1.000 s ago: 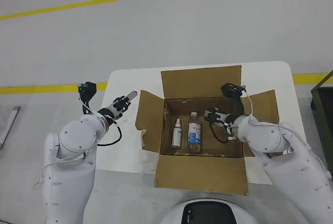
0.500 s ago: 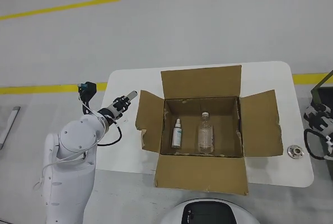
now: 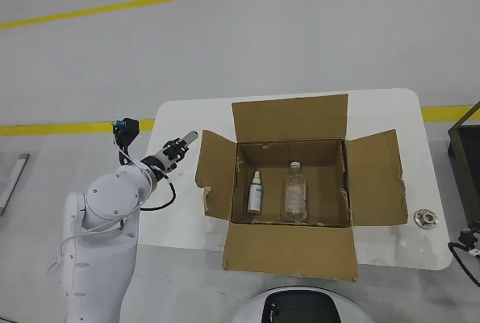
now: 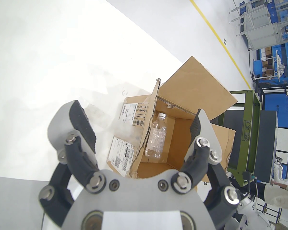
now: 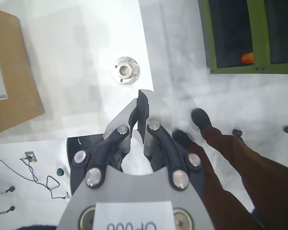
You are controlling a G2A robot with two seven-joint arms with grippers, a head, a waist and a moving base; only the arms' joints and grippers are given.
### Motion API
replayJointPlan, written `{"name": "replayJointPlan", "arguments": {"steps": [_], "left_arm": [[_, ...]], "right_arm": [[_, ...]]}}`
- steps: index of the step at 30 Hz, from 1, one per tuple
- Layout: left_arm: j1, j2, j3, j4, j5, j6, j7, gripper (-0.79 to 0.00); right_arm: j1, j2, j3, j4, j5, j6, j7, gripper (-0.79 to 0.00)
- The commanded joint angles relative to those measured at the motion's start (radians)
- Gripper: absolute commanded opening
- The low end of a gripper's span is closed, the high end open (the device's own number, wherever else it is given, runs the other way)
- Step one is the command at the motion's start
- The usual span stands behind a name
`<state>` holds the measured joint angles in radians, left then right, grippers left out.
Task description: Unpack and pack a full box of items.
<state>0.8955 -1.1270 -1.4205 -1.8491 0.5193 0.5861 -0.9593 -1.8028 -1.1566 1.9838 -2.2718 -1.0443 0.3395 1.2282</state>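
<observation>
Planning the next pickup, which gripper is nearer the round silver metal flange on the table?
Right. The right gripper is just beyond the table edge by the flange; the left gripper is past the cardboard box.

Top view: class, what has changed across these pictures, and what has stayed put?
The right gripper left the box and drew back past the right edge of the table, uncovering a metal flange. The water bottle shifted slightly rightward. The left gripper, spray bottle and box stayed put.
</observation>
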Motion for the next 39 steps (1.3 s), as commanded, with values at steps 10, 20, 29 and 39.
{"name": "replayJointPlan", "arguments": {"steps": [10,20,29,39], "left_arm": [[0.000,0.000,0.000,0.000,0.000,0.000,0.000,0.000],[0.000,0.000,0.000,0.000,0.000,0.000,0.000,0.000],[0.000,0.000,0.000,0.000,0.000,0.000,0.000,0.000],[0.000,0.000,0.000,0.000,0.000,0.000,0.000,0.000]], "right_arm": [[0.028,0.001,-0.046,0.035,-0.004,-0.002,0.007,-0.785],[0.134,0.009,-0.114,0.113,-0.059,-0.075,-0.008,-0.785],[0.378,0.035,-0.189,0.255,-0.185,-0.215,0.214,-0.757],[0.492,0.052,-0.260,0.387,-0.222,-0.330,0.308,-0.785]]}}
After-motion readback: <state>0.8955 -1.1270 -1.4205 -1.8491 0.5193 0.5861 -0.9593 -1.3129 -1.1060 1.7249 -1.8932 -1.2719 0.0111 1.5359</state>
